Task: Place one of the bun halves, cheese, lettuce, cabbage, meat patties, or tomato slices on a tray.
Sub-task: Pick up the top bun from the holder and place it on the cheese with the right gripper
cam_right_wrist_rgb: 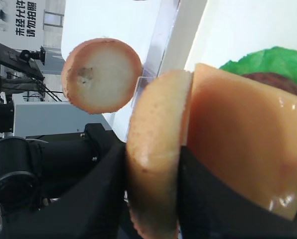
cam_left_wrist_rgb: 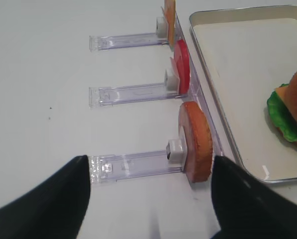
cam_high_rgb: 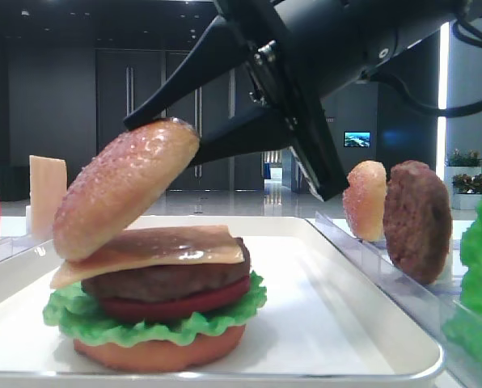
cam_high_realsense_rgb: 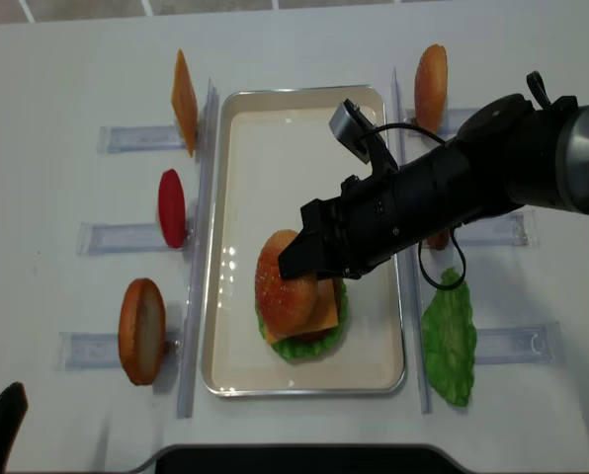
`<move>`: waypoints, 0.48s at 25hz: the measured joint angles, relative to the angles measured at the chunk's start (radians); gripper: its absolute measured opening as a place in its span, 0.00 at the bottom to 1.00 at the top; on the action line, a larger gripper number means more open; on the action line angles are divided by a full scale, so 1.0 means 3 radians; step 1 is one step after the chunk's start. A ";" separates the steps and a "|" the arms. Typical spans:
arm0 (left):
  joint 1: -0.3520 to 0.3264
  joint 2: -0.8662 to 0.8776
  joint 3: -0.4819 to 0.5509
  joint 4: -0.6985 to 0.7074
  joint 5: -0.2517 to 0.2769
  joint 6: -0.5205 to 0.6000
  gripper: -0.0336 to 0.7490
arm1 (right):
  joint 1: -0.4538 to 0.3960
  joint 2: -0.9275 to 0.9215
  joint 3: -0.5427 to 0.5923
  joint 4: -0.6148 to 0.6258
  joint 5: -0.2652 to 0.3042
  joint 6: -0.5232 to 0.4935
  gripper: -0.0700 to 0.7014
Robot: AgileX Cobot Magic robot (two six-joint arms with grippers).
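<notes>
One stack on tray (cam_high_rgb: 370, 323): bun base, lettuce (cam_high_rgb: 156, 319), tomato slice, meat patty (cam_high_rgb: 164, 279), cheese (cam_high_rgb: 156, 250) | bun top (cam_high_rgb: 124, 186) tilted, low edge touching cheese, clamped in right hand (cam_high_rgb: 176, 137) | left hand (cam_left_wrist_rgb: 148, 199) spread open over bench (cam_left_wrist_rgb: 49, 74), holding nothing | spare patty (cam_high_rgb: 417, 220) racked behind

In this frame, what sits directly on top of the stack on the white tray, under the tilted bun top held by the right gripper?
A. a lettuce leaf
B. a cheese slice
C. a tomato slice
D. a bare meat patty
B: in the high exterior view the cheese slice lies over the meat patty, with the bun top tilted above it in the right gripper.
</notes>
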 joint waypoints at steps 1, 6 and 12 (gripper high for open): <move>0.0000 0.0000 0.0000 0.0000 0.0000 0.0000 0.78 | 0.0000 0.0000 0.0000 -0.0011 -0.0008 0.0000 0.37; 0.0000 0.0000 0.0000 0.0000 0.0000 0.0000 0.78 | 0.0000 0.0000 0.0000 -0.0036 -0.0032 0.0000 0.37; 0.0000 0.0000 0.0000 0.0000 0.0000 0.0000 0.78 | 0.0000 0.0000 0.0000 -0.0040 -0.0052 0.0000 0.38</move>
